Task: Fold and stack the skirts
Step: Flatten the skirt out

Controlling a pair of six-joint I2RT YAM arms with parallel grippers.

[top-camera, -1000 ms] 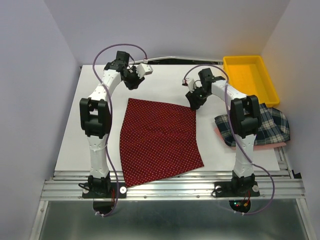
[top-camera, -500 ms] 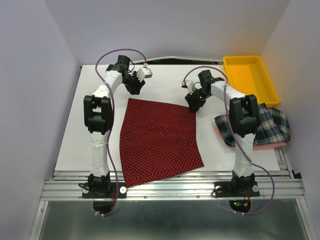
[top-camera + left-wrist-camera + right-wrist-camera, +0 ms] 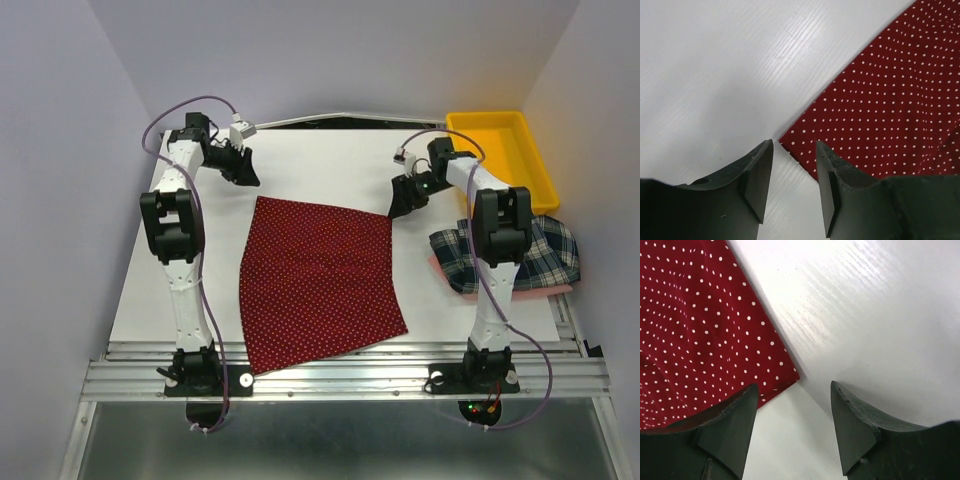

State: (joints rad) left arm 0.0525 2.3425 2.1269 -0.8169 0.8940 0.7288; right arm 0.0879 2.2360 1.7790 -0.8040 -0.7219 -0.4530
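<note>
The dark red dotted skirt lies spread flat mid-table. My left gripper is open and empty just beyond its far left corner. In the left wrist view the skirt has that corner just ahead of the gap of the open gripper. My right gripper is open and empty at the far right corner. In the right wrist view the skirt ends in a corner just ahead of the open gripper. The plaid skirt lies bunched at the right, partly behind my right arm.
A yellow plastic tray stands at the back right corner. A pink edge shows under the plaid skirt. The white table surface runs to the back wall; a metal rail crosses the front edge.
My left arm has swung outward to the left, its gripper now beside the far left corner. My right gripper is still at the far right corner. The skirts have not moved.
</note>
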